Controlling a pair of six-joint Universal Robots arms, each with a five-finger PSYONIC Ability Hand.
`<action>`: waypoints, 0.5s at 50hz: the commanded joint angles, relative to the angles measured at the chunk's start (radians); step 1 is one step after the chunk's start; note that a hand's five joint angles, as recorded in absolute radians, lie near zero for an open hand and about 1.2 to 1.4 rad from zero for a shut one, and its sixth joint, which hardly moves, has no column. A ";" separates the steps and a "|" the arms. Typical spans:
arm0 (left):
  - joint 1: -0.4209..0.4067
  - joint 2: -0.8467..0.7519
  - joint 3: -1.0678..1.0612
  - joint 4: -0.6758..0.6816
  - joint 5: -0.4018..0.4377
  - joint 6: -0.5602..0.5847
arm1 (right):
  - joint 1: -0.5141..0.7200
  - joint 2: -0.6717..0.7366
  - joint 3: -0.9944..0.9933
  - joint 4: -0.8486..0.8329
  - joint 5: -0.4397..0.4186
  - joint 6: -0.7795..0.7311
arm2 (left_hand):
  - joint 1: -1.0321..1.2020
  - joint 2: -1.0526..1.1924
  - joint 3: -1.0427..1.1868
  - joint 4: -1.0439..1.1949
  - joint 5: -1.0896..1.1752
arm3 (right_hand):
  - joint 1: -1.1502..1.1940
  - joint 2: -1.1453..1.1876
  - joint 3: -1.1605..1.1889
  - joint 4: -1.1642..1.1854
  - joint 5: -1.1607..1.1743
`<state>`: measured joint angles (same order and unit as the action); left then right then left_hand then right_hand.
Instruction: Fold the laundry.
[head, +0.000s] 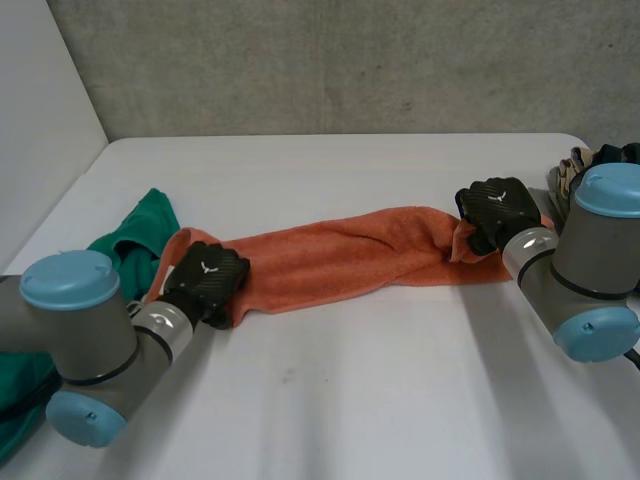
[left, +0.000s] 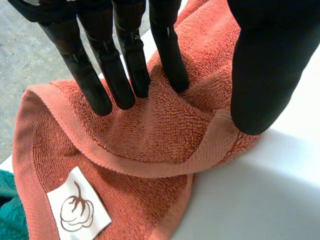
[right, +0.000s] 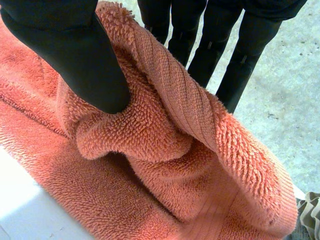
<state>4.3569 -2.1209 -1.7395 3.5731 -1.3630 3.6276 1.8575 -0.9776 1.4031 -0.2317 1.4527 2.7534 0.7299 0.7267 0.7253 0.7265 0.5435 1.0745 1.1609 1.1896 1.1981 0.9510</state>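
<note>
An orange towel (head: 330, 255) lies stretched in a loose band across the white table (head: 350, 400), from my left hand (head: 205, 280) to my right hand (head: 497, 208). In the left wrist view the left hand (left: 125, 65) rests its fingers (left: 170, 60) on the towel (left: 150, 130) near the end with the white label (left: 77, 210). Its thumb (left: 260, 75) presses the hem, and a ridge of cloth is gathered between thumb and fingers. At the other end, the right hand's thumb (right: 75, 55) and fingers (right: 200, 45) pinch a raised fold of the towel (right: 150, 165).
A green cloth (head: 140, 235) lies at the table's left side, partly under my left arm and touching the towel's end (left: 7, 210). More laundry (head: 575, 165) is heaped at the right edge behind my right arm. A concrete wall stands behind the table.
</note>
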 joint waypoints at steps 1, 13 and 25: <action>-0.008 -0.045 0.060 -0.004 -0.001 0.003 | 0.000 0.000 0.001 0.000 -0.002 0.000 | 0.223 0.226 0.228 0.226 0.235 | 0.322 0.235 0.207 0.198 0.271; -0.011 -0.080 0.138 -0.017 -0.030 0.008 | -0.003 -0.022 -0.003 0.011 -0.002 -0.014 | 0.666 0.670 0.671 0.670 0.678 | 0.322 0.235 0.207 0.198 0.271; 0.039 0.309 0.042 -0.270 -0.100 -0.038 | -0.030 -0.205 -0.075 0.426 -0.049 -0.231 | 0.666 0.670 0.671 0.670 0.678 | 0.322 0.235 0.207 0.198 0.271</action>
<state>4.3600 -2.0392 -1.6393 3.4368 -1.4455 3.6201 1.8503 -1.0862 1.3731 -0.0667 1.4294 2.6508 1.1609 1.1941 1.1893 1.1973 0.9861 1.0745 1.1610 1.1896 1.1981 0.9510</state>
